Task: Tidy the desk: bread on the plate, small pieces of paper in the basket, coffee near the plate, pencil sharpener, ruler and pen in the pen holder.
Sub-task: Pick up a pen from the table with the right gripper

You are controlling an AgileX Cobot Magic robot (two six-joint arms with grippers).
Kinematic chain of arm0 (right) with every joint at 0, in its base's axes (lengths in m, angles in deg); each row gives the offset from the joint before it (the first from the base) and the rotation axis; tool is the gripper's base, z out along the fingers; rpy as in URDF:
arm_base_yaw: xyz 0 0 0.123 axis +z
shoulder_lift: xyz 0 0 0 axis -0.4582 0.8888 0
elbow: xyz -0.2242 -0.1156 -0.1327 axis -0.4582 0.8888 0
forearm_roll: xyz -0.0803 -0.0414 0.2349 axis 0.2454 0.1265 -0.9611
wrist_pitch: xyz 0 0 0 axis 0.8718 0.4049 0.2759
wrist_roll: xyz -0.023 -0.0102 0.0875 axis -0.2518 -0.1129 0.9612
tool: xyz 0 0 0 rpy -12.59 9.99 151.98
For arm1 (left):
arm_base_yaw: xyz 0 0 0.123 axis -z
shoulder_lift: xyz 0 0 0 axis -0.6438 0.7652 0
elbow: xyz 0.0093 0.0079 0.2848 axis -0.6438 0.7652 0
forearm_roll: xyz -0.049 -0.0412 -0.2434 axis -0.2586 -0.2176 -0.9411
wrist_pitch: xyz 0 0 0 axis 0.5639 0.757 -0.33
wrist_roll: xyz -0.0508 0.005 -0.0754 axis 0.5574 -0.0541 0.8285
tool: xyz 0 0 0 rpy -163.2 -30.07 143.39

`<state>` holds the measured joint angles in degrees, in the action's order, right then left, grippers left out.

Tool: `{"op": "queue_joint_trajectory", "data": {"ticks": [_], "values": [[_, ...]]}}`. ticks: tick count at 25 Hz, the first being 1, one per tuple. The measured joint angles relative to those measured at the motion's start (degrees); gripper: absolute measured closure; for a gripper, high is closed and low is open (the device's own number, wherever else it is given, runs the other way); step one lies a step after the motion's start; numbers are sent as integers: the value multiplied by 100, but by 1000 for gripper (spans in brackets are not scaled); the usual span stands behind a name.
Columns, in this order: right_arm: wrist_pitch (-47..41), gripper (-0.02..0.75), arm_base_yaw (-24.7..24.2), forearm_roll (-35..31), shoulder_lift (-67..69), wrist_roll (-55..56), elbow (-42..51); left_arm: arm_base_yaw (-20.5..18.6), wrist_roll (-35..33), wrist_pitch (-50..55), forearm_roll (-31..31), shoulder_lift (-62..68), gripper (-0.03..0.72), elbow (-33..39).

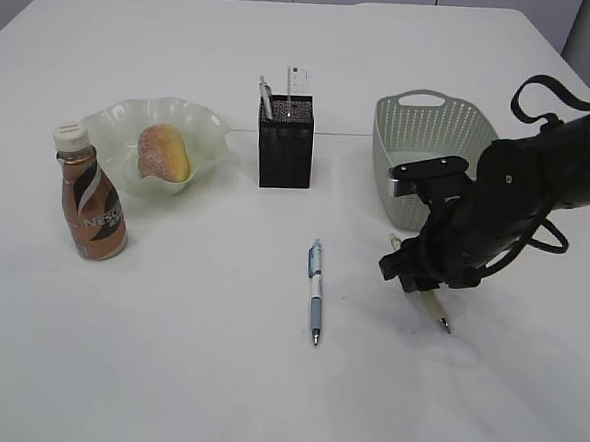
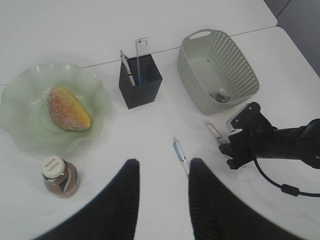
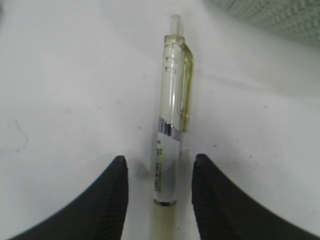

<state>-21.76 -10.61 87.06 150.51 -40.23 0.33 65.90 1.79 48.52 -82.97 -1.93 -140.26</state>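
Observation:
My right gripper [image 1: 418, 282] is open, low over the table, its fingers [image 3: 159, 167] on either side of a yellow-green pen [image 3: 170, 130] that lies flat, partly hidden under it in the exterior view [image 1: 436, 312]. A blue pen [image 1: 315, 287] lies on the table in the middle; it also shows in the left wrist view [image 2: 180, 154]. The black pen holder [image 1: 285, 140] holds a pen and a ruler. Bread [image 1: 165, 153] sits on the green plate [image 1: 206, 125]. The coffee bottle [image 1: 89, 193] stands left of the plate. My left gripper [image 2: 162, 170] is open and empty, high above the table.
A grey basket [image 1: 420, 139] stands behind my right arm, with a small object [image 2: 221, 94] inside it.

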Motion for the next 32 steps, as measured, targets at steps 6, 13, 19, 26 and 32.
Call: {"op": "queue_joint_trajectory", "data": {"ticks": [6,13,19,26,32], "values": [[-51,395,0,0,115,0,0,0,0,0,0,0,445,0],[-73,395,0,0,115,0,0,0,0,0,0,0,446,0],[-106,395,0,0,118,0,-10,0,0,0,0,0,447,0],[-243,435,0,0,118,0,-21,0,0,0,-35,0,447,0],[-329,461,0,0,118,0,-31,0,0,0,-44,0,447,0]]}}
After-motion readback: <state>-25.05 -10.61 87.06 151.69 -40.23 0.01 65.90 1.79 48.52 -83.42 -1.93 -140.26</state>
